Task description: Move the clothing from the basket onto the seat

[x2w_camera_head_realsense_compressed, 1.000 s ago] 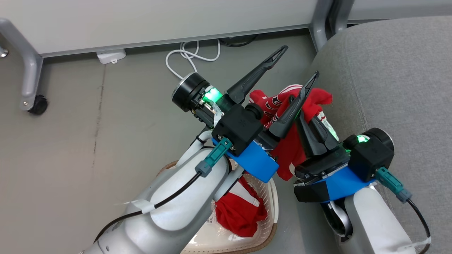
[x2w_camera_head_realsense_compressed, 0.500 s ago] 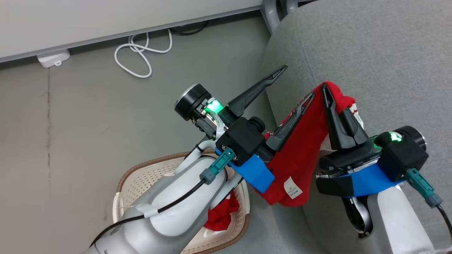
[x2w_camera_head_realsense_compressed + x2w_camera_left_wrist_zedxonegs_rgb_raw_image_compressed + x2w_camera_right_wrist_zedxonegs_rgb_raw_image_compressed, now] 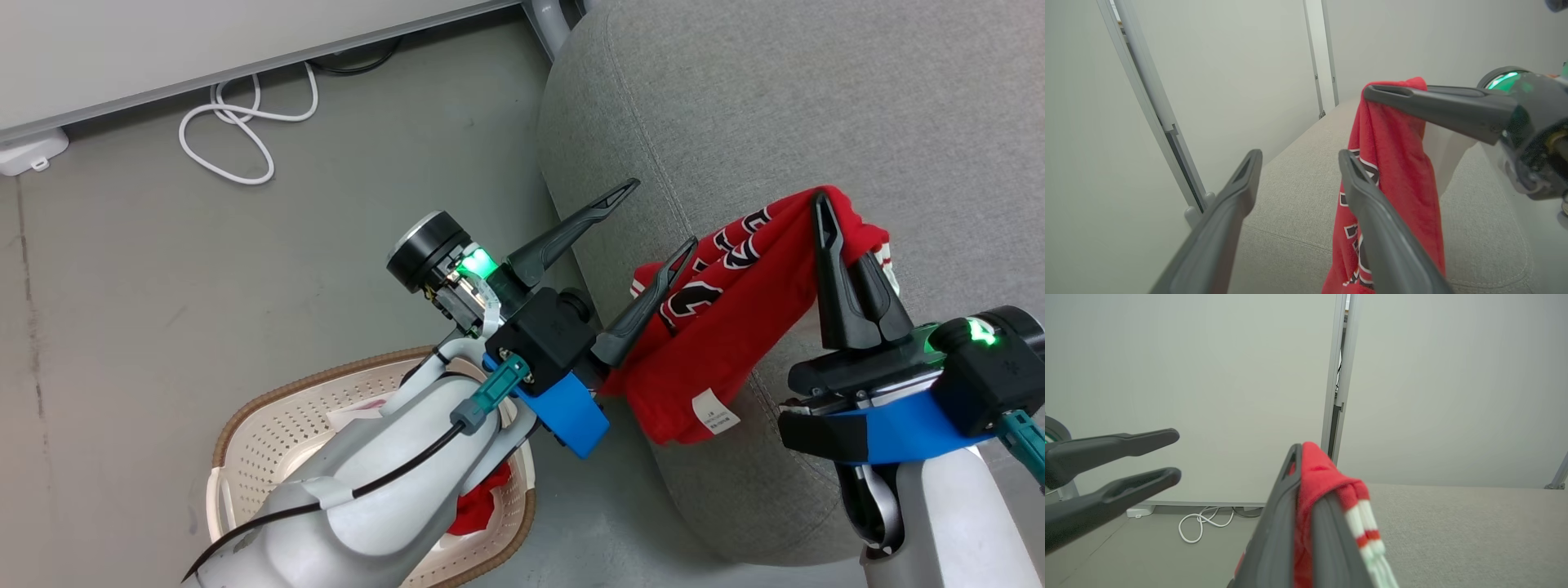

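Carrying step in progress. The right pincer (image 3: 819, 204) is clamping together on the top edge of the lettered red garment (image 3: 735, 318) and holding it up over the left edge of the seat (image 3: 735, 106). The cloth is hanging down from there. Its lower part, with the white tag (image 3: 717, 412), is dangling off the seat's rounded side and is not yet lying on the top.

The left pincer (image 3: 663, 214) is standing apart with nothing between its fingers. Its right finger is sitting just beside the cloth; touching or not, cannot tell.

Judgement: the next move is calling for the right arm to go farther right over the flat of the cushion, then lower and let go. Dropping here is risking the garment sliding down to the floor (image 3: 163, 286). The left pincer's right finger is standing a little in the way and could be snagging the cloth.

The second red garment (image 3: 478, 508) is lying in the basket (image 3: 269, 402), near left on the floor and partly hidden under the left forearm (image 3: 392, 490), so half the task is waiting. A white cable (image 3: 237, 122) is lying far left by the wall panel (image 3: 163, 49), well apart from everything.
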You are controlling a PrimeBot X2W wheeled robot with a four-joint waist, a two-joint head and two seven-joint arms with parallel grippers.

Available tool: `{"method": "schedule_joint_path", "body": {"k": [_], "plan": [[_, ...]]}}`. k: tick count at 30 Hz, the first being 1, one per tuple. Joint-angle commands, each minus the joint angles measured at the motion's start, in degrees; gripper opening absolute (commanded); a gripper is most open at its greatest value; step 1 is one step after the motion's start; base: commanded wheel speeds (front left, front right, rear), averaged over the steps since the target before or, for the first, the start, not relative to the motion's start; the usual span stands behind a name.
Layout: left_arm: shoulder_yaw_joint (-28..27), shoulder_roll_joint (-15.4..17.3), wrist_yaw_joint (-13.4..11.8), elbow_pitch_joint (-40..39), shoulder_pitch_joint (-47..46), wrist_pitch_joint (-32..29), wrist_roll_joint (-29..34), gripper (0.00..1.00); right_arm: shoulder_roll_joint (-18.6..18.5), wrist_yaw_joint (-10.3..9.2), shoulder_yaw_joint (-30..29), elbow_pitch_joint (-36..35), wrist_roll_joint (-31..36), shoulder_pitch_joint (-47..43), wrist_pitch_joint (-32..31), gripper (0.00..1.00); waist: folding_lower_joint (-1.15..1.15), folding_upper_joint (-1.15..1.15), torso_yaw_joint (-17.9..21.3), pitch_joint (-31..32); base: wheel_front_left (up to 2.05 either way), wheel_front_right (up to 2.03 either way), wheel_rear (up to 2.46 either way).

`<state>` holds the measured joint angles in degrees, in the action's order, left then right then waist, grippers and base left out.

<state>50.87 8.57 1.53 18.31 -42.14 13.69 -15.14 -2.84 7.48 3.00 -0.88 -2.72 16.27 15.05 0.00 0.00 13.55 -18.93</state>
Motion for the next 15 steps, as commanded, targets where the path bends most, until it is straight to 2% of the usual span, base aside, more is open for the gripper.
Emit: {"method": "schedule_joint_path", "body": {"k": [1, 8, 15], "plan": [[0.05, 0.34, -0.08, -0.13, 0.5, -0.07, -0.06, 1.0, -0.09, 0.02, -0.37, -0.46, 0.15, -0.38, 0.2, 0.0, 0.0, 0.0, 0.14, -0.07, 0.0, 0.0, 0.0], [0.43, 0.77, -0.19, -0.3, 0.53, -0.13, -0.39, 1.0, -0.09, 0.03, -1.74, -1.4, 0.55, -0.11, 0.2, 0.0, 0.0, 0.0, 0.16, -0.06, 0.0, 0.0, 0.0], [0.19, 1.35, -0.63, -0.83, -0.44, -0.25, -0.55, 1.0, -0.1, 0.02, -4.54, -3.14, 1.66, 5.42, 0.2, 0.0, 0.0, 0.0, -0.65, -1.57, 0.0, 0.0, 0.0]]}}
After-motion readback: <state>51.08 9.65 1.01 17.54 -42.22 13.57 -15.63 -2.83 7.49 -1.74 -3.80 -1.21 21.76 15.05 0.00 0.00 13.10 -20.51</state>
